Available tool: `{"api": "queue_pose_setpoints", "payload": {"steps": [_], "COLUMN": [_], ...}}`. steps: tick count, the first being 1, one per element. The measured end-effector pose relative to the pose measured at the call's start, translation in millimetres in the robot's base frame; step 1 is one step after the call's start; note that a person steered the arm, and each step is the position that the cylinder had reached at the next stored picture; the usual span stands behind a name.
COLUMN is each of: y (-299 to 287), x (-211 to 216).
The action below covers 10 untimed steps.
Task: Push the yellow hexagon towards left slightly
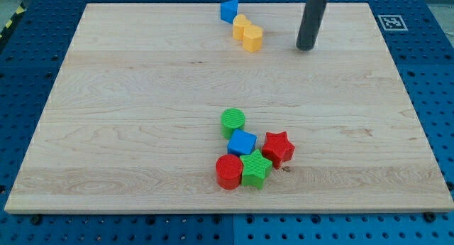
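Eight blocks: they lie on a pale wooden board [142, 96], in two groups, one by the top edge and one near the bottom edge.
Yellow hexagon [252, 37]: close to the board's top edge, a little right of the middle.
Second yellow block [241, 25]: touching the hexagon on its upper left; its shape is hard to make out.
Blue block at top [228, 11]: almost on the top edge, touching the second yellow block.
My tip [306, 47]: the dark rod's lower end rests on the board to the right of the yellow hexagon, apart from it, with bare wood between.
Jaws: the arm has none, only the rod, so nothing is grasped.
Green cylinder [233, 121]: uppermost of the lower group, near the board's middle.
Blue cube [242, 142]: just below the green cylinder.
Red star [278, 148]: to the right of the blue cube.
Green star [255, 168]: below the blue cube.
Red cylinder [228, 171]: left of the green star, touching it.
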<state>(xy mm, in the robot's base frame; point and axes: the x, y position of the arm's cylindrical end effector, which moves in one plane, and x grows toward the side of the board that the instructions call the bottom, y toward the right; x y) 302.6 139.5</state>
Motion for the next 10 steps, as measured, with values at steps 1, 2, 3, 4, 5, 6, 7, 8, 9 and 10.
{"api": "queue_pose_setpoints", "payload": {"steps": [1,2,3,4,5,6,7,8,9,10], "y": [-3,-13,-37,-59,-68,-75,-75,-76,-78,-78], "x": [-14,-14,-14,-14,-14,-14,-14,-14,-14,-14]}}
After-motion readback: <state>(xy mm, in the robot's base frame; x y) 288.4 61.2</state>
